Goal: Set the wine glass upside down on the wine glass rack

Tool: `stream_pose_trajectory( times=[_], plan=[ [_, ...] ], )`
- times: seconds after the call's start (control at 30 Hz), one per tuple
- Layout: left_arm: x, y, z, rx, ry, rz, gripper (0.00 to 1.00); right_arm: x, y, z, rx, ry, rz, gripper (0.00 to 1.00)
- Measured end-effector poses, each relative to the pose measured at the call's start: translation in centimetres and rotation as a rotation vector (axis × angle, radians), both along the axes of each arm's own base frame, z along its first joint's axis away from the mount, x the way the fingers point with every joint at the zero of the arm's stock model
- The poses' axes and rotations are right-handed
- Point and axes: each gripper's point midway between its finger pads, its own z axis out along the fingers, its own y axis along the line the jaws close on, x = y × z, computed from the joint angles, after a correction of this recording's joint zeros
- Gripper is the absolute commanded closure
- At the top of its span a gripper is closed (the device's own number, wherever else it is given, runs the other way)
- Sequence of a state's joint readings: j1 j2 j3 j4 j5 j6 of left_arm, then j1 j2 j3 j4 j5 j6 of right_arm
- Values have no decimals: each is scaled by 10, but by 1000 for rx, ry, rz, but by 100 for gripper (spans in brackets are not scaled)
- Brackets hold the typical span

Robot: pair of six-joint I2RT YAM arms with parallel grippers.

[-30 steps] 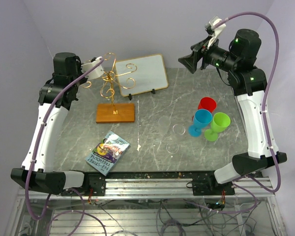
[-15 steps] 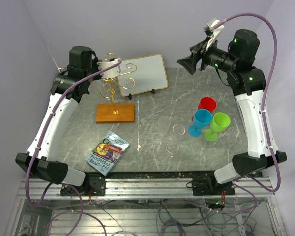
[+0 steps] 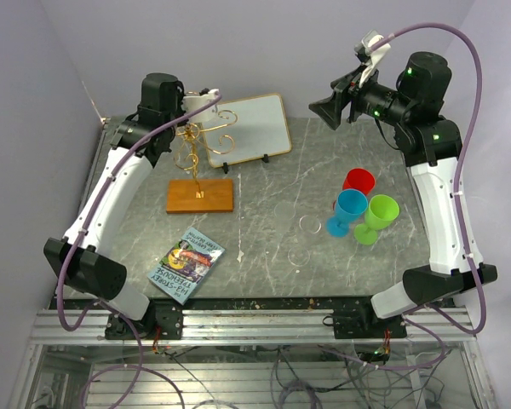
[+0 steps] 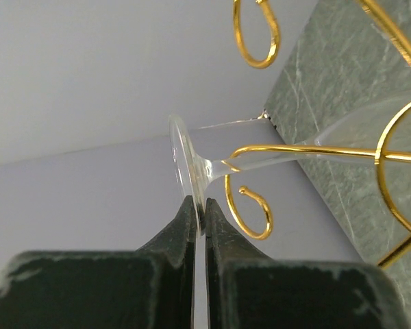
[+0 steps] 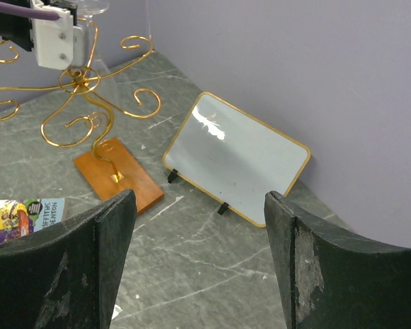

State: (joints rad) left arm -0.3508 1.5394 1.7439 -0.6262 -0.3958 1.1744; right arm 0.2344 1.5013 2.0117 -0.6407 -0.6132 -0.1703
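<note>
In the left wrist view my left gripper [image 4: 198, 218] is shut on the round foot of a clear wine glass [image 4: 212, 166]. The glass's stem lies along a gold wire arm of the wine glass rack [image 4: 315, 149], and its bowl reaches away beyond a wire loop. From above, the rack [image 3: 194, 145] stands on its orange-brown wooden base [image 3: 200, 196] at the back left, with the left arm's wrist over its top. My right gripper [image 3: 325, 108] hangs high at the back right, open and empty, facing the rack [image 5: 82, 92].
A white framed board [image 3: 243, 128] leans behind the rack. Red [image 3: 358, 181], blue [image 3: 349, 209] and green [image 3: 379, 215] goblets stand at the right. Clear glassware [image 3: 305, 230] lies mid-table. A book [image 3: 186, 264] lies at the front left.
The left arm has swung right from the table's left side, bringing the held glass in over the top of the rack. The right arm has hardly moved.
</note>
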Motion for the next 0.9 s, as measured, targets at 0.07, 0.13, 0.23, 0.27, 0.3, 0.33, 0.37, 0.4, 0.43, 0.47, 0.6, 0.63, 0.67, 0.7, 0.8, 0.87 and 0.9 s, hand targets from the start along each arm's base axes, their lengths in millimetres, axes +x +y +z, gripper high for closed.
stream_pose_trajectory(
  times=[0.07,0.13,0.23,0.27,0.3,0.33,0.37,0.4,0.43,0.47,0.6,0.63,0.67,0.7,0.8,0.87,0.9],
  plan=[
    [1,4,3,2,-16,28,93,0,0,0,0,0,0,25],
    [0,7,6,-1,-31,50,93,0,0,0,0,-1,0,25],
    [-1,12,9,-8,-46,84,93,0,-1,0,0,0,-2,24],
    [-1,14,9,-9,-47,95,93,0,-1,0,0,1,-2,24],
    [-2,15,9,-10,-49,106,93,0,-1,-1,0,2,-3,24],
    [-2,16,9,-10,-51,113,93,1,-1,-1,0,3,-3,24],
    [-3,18,10,-11,-53,123,93,1,-1,-1,0,3,-3,24],
    [-3,19,10,-12,-54,130,93,1,-1,-2,-1,5,-3,24],
    [-4,19,10,-13,-55,135,93,1,-2,-2,-1,5,-4,24],
    [-4,21,10,-14,-56,144,93,1,-2,-2,-1,4,-4,24],
    [-6,24,9,-15,-55,168,92,-1,-2,-2,0,4,-5,24],
    [-7,25,8,-15,-51,172,92,-1,-3,-1,0,2,-5,23],
    [-8,25,6,-14,-44,174,92,-2,-3,0,0,0,-5,23],
    [-9,26,5,-13,-37,175,92,-2,-3,1,1,-2,-7,23],
    [-12,26,4,-13,-28,174,92,-4,-4,2,1,-7,-8,23],
    [-16,27,6,-15,-31,173,92,-4,-5,1,-1,-6,-10,23],
    [-17,28,8,-17,-34,172,92,-4,-5,0,-2,-4,-10,23]
  ],
)
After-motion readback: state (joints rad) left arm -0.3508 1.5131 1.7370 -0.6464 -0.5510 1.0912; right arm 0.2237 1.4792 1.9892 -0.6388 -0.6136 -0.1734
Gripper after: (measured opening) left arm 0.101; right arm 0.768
